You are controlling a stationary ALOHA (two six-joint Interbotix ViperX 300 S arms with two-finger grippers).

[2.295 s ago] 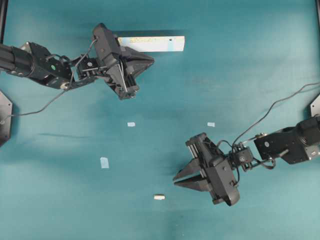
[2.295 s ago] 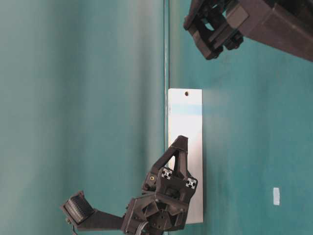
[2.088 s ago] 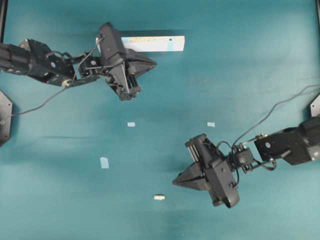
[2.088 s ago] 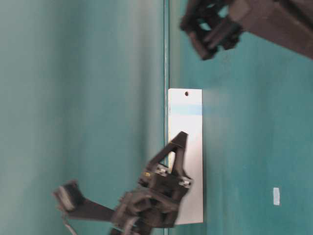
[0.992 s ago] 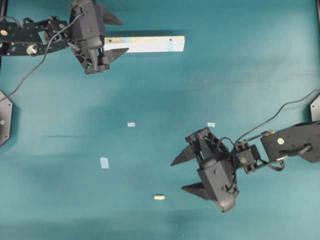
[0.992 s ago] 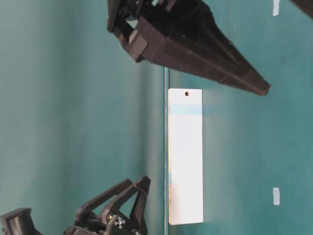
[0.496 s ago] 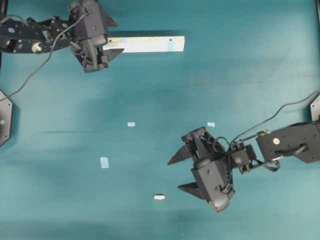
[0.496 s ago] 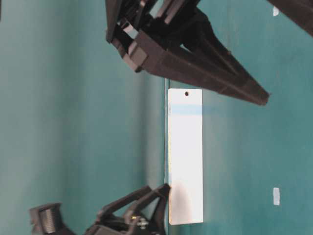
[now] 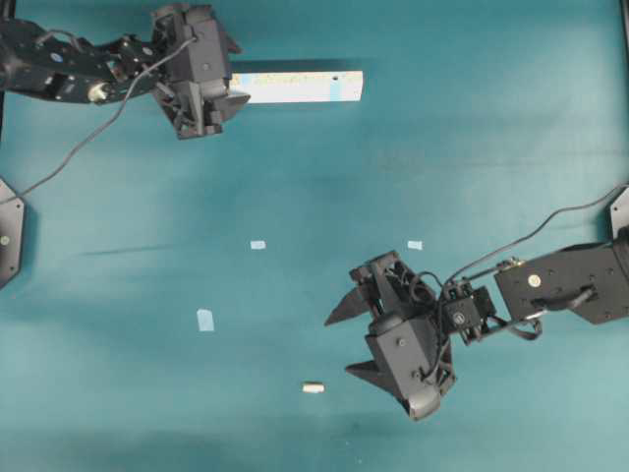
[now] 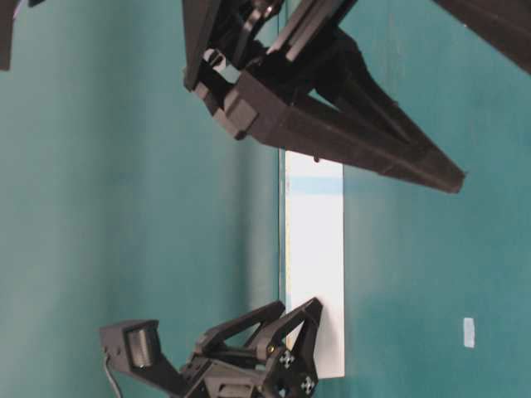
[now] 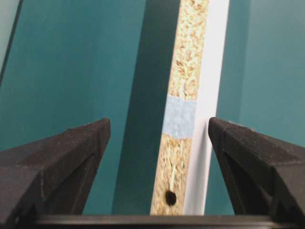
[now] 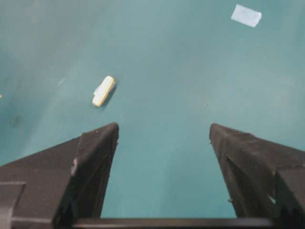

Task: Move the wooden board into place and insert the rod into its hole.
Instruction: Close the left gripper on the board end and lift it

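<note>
Evidently the wooden board (image 9: 295,87) lies flat at the far edge of the table (image 9: 442,147), its near end between the fingers of my left gripper (image 9: 234,74), which stands wide open and holds nothing. I judge the board stiff, light and smooth-faced with a rough chipboard edge; a grip across its narrow width near this end should hold, though a long strip held at one end may swing. The rod (image 9: 313,387) lies on its side, near my right gripper (image 9: 336,342), well apart from the board. That gripper is also spread wide and empty. I judge the rod light, hard and liable to roll; it wants a pinch across its middle.

The hole (image 9: 336,76) at the blue-patched end shows only as a dark dot overhead. In the table-level view my right gripper partly masks that end. The left wrist view shows a hole in the board's edge; it belongs to the end between my left gripper's fingers.
</note>
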